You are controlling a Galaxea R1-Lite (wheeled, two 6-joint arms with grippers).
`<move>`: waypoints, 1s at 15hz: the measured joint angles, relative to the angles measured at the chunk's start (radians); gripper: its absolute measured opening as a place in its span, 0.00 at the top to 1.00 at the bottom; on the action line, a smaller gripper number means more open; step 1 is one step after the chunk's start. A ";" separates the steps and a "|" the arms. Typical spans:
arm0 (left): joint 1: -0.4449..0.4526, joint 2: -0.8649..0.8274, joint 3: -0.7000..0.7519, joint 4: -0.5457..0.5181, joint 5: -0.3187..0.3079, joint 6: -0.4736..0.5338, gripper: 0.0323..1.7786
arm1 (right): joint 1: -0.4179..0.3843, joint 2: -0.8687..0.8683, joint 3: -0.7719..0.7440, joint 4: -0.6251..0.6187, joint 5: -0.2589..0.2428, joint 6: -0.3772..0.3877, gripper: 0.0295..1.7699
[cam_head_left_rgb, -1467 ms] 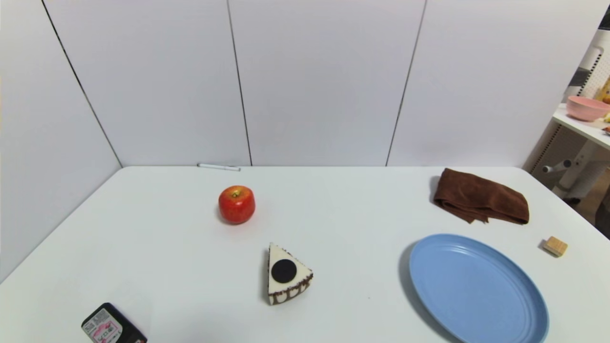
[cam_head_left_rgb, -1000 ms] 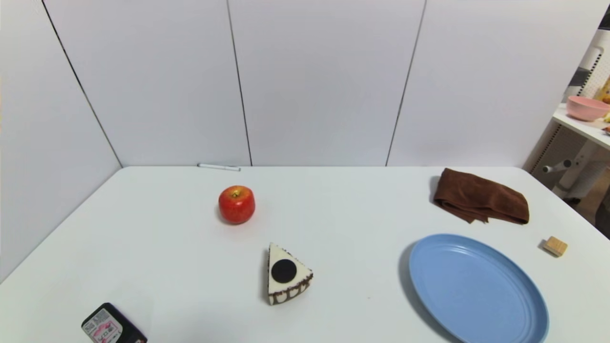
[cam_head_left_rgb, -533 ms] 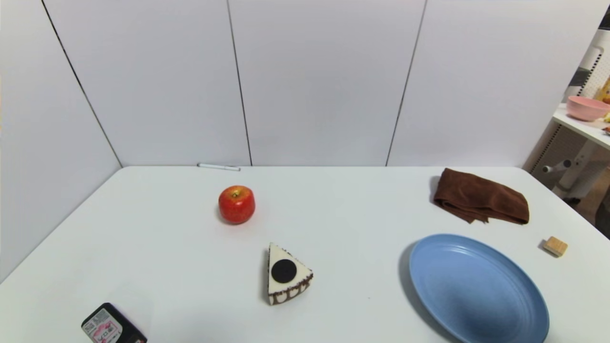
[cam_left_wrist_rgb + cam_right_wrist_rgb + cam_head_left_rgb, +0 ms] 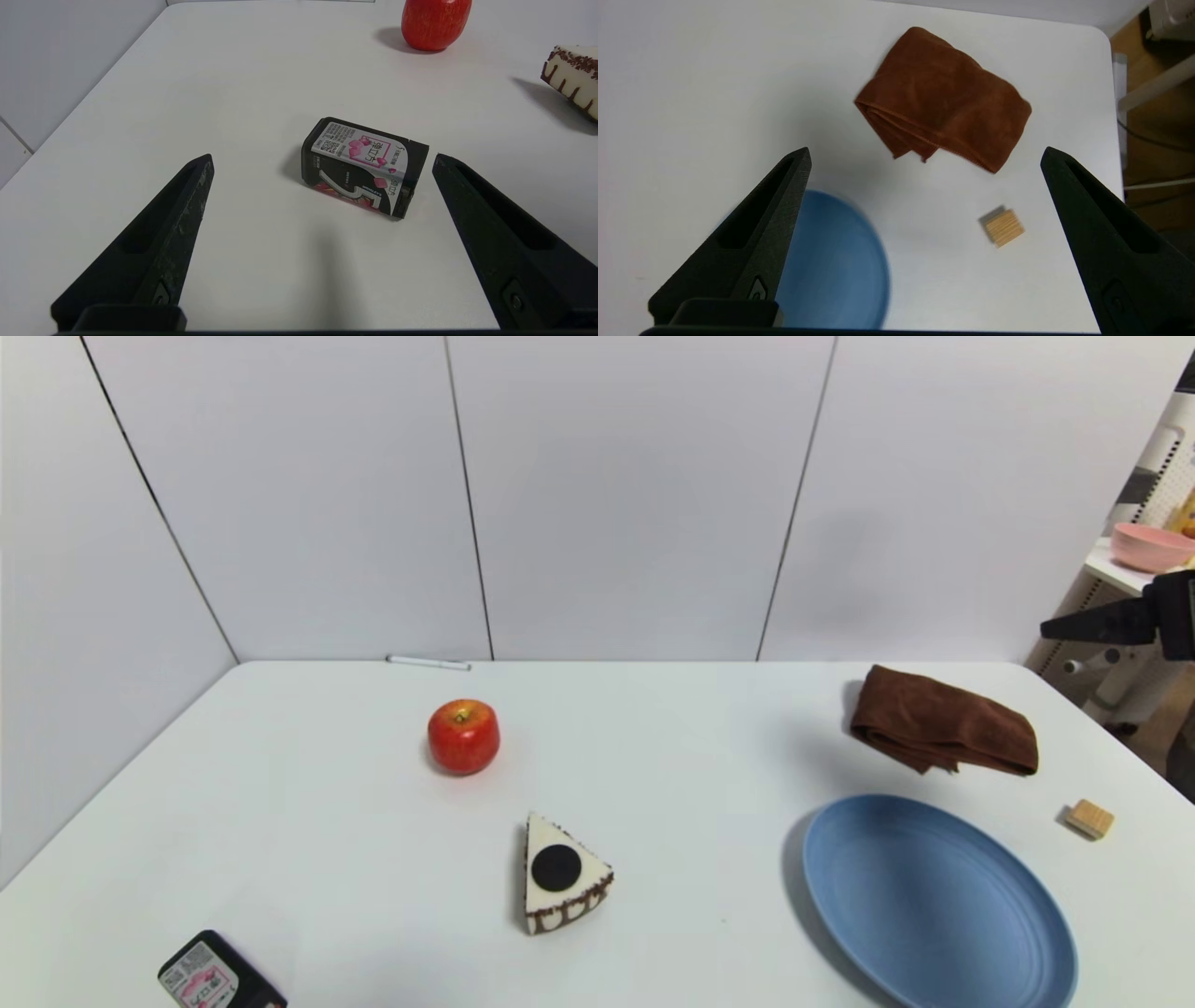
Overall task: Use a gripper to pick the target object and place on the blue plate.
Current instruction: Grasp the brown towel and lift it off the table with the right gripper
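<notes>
Currently approaching: my right gripper (image 4: 924,158), fingers wide apart, high at frame right above towel (image 4: 943,721); next, descend and clamp it; blue plate (image 4: 934,905) waits lower right.

Bright, even, diffuse light from overhead; the white table (image 4: 653,803) shows no glare. Shadows soft: a short one left of the apple (image 4: 464,736), another left of the blue plate (image 4: 938,905), a faint patch left of the brown towel (image 4: 943,721). Head view sharp, its wall seams bowing near the left edge. Right wrist view: blue plate edge smeared by motion blur. Left wrist view crisp.
</notes>
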 joint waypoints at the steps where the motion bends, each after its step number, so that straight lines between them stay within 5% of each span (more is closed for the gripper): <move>1: 0.000 0.000 0.000 0.000 0.000 0.000 0.05 | -0.041 0.065 -0.039 0.008 0.069 -0.114 0.04; 4: 0.000 0.000 0.000 0.000 0.000 0.000 0.05 | -0.138 0.222 -0.123 0.070 0.258 -0.424 0.04; 8: 0.000 0.000 0.000 0.000 0.000 0.000 0.05 | -0.186 0.388 -0.239 0.225 0.345 -0.728 0.04; 11: 0.000 0.000 0.000 0.000 0.000 0.000 0.05 | -0.181 0.491 -0.298 0.248 0.391 -0.803 0.04; 15: 0.000 0.000 0.000 0.000 0.000 0.000 0.05 | -0.168 0.614 -0.390 0.248 0.390 -0.840 0.04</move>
